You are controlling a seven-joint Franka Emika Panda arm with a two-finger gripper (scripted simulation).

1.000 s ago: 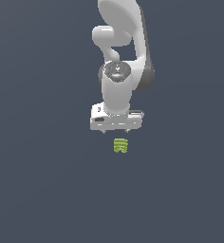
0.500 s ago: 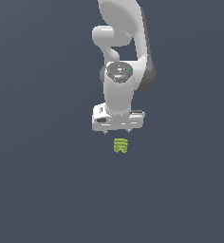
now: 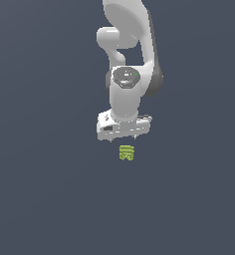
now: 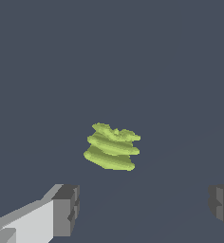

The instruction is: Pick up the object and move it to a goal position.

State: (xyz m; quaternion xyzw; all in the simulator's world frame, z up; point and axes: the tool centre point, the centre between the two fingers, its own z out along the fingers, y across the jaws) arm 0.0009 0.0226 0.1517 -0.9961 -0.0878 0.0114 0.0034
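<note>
Tool: your tool hangs above the worktop with its jaws spread wide and nothing between them. In the wrist view you see 1 finger pad and the edge of the other, far apart.

Object: the yellow-green lump sits on the worktop just beneath your tool, apart from it, and slightly off toward the exterior view's right of the tool's centre. In the wrist view the object lies ahead of the gap between the 2 fingers, not yet inside it.

Build: it reads as a stack of about 4 horizontal ridges, blocky overall, far smaller than your tool.

Handling, as a guess: probably light and rigid. The ridged, lumpy sides give uneven contact, so it may twist or pop out if you pinch only 1 ridge.

Where to take hold: close on the 2 opposite flanks at mid-height, so each pad spans more than 1 ridge.

Next move needs: centre the gap over the lump, then descend until the pads bracket it before closing.

Risk: a finger landing on top of it.

Goal position: no marker is visible in either view.
</note>
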